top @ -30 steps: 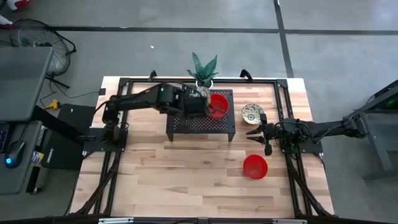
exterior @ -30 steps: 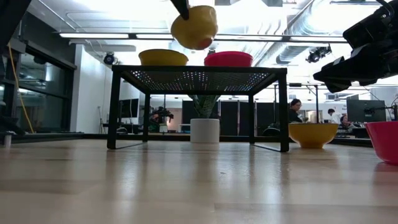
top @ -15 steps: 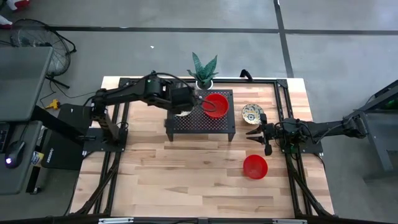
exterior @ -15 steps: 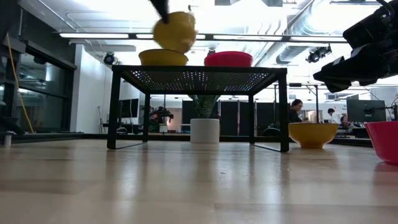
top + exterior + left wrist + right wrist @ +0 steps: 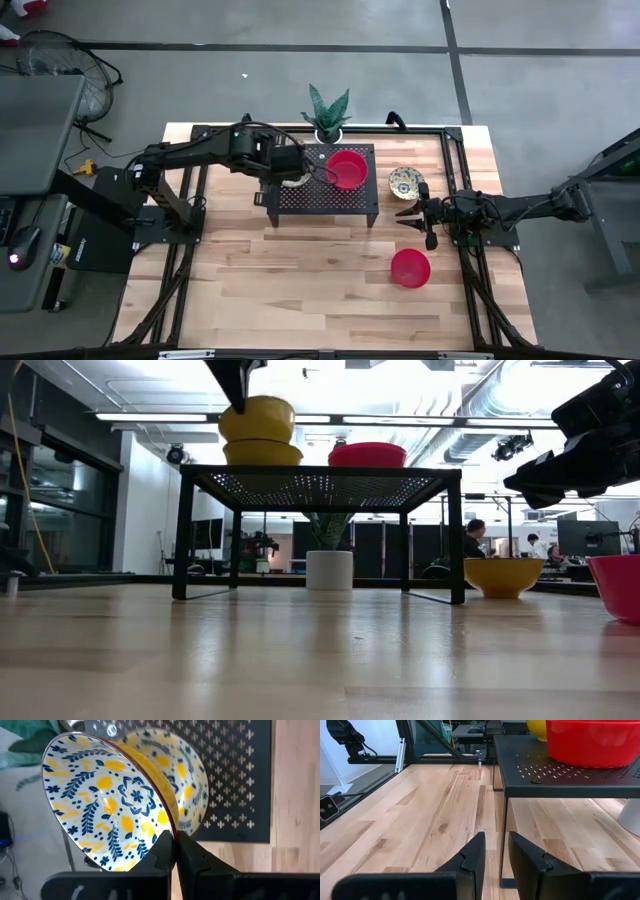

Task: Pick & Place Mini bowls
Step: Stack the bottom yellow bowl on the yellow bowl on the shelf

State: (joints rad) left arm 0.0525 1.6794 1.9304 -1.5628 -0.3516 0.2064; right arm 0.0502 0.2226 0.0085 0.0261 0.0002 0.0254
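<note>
My left gripper (image 5: 284, 172) is shut on a cream-yellow bowl with a blue and yellow floral pattern (image 5: 105, 805). It holds the bowl over a second patterned bowl (image 5: 192, 785) that stands at the left end of the black perforated rack (image 5: 325, 198). In the low view the held bowl (image 5: 257, 420) sits tilted in or just over the lower bowl (image 5: 262, 453). A red bowl (image 5: 347, 168) stands on the rack's right part. A patterned bowl (image 5: 405, 182) and a red bowl (image 5: 410, 268) rest on the table. My right gripper (image 5: 403, 213) hovers open and empty, with a narrow gap, right of the rack. My left gripper pinches the held bowl's rim (image 5: 171, 831), with one finger inside (image 5: 162, 851) the bowl and one outside. The fingers come down from above, slanting from the table's left. The bowl is tilted above the lower bowl; whether the two touch I cannot tell.
A white plant pot (image 5: 327, 130) stands just behind the rack at the table's far edge. Black frame rails run along the table's left and right sides. Bare wood lies in front of the rack. People show in the room beyond the table in the low view.
My left gripper has carried the patterned bowl toward the table's left edge and down. The bowl was tilted and high over the rack's middle. It now is still tilted, on or just over the other patterned bowl at the rack's left end.
</note>
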